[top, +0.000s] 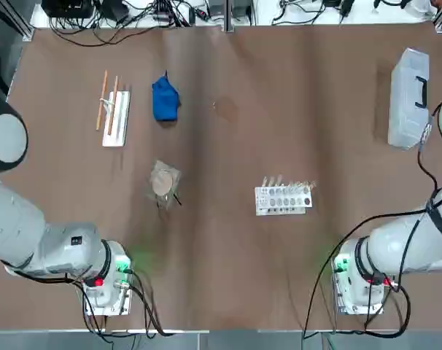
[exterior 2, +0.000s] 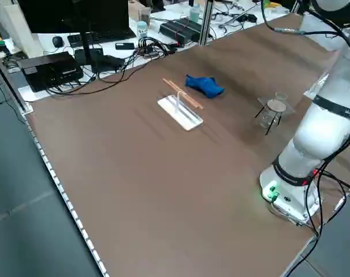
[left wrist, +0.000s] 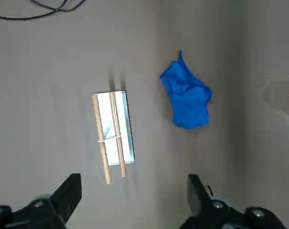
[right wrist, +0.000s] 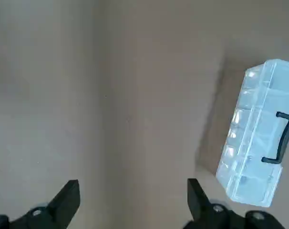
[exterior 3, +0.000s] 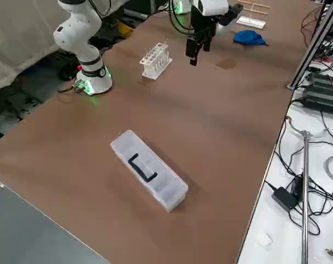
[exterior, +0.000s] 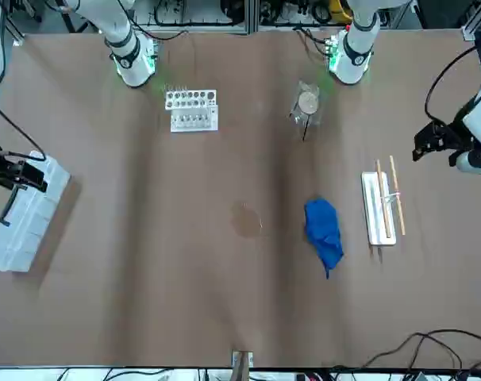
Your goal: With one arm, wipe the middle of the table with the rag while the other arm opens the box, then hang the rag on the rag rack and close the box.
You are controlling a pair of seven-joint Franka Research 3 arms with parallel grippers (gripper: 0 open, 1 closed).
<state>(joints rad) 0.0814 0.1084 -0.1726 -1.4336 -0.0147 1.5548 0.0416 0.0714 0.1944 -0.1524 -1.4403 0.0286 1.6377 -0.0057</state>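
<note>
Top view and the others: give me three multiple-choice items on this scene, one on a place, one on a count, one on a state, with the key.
1. Where is the rag?
A) Inside the box
B) On the table
C) Hung on the rods

2. How many wooden rods does the rag rack have?
A) Two
B) Three
C) Four

3. How is the box?
A) Wide open
B) Lid missing
C) Closed

1 B: it lies beside the rack, ungripped, with the left claw open.
2 A: the left wrist view shows both.
3 C: the lid sits down in the right side view.
</note>
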